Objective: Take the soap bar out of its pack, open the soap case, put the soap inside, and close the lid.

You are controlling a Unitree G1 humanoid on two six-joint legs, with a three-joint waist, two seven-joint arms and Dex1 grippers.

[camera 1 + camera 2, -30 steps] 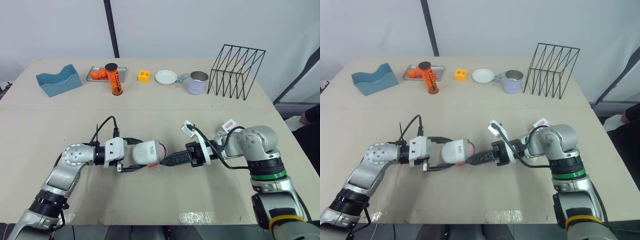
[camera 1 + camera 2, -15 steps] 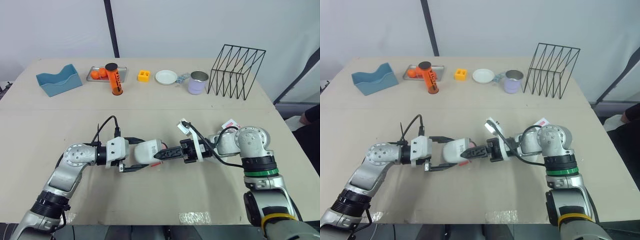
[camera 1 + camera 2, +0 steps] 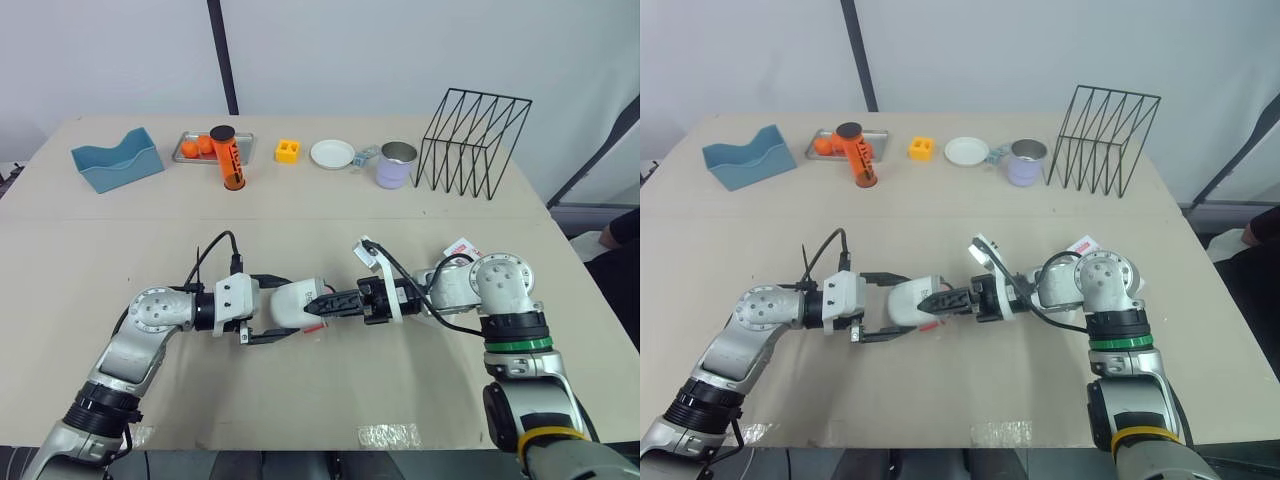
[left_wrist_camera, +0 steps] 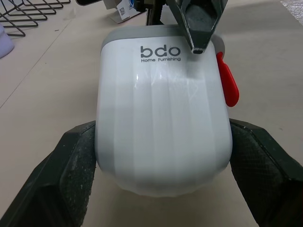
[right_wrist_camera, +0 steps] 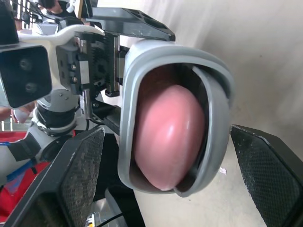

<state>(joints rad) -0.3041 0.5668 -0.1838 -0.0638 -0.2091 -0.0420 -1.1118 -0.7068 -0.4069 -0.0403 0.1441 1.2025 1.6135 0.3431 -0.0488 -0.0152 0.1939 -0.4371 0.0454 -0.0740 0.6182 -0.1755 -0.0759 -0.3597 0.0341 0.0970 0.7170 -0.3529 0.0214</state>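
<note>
Tabletop (image 3: 420,215): left gripper (image 3: 292,308) clamps soap case (image 4: 163,123); right gripper (image 3: 318,305) seemingly touching.

Both head-camera eyes look forward and down from above the arms onto the table (image 3: 320,205), wide enough to reach the wire rack (image 3: 475,145) at its far edge (the right eye sits slightly aside, but the scene is the same). The left wrist camera looks from very near along the soap case (image 4: 163,109) toward the right gripper (image 3: 322,303). The right wrist camera faces back into what seems the case's open end, equally close.
</note>
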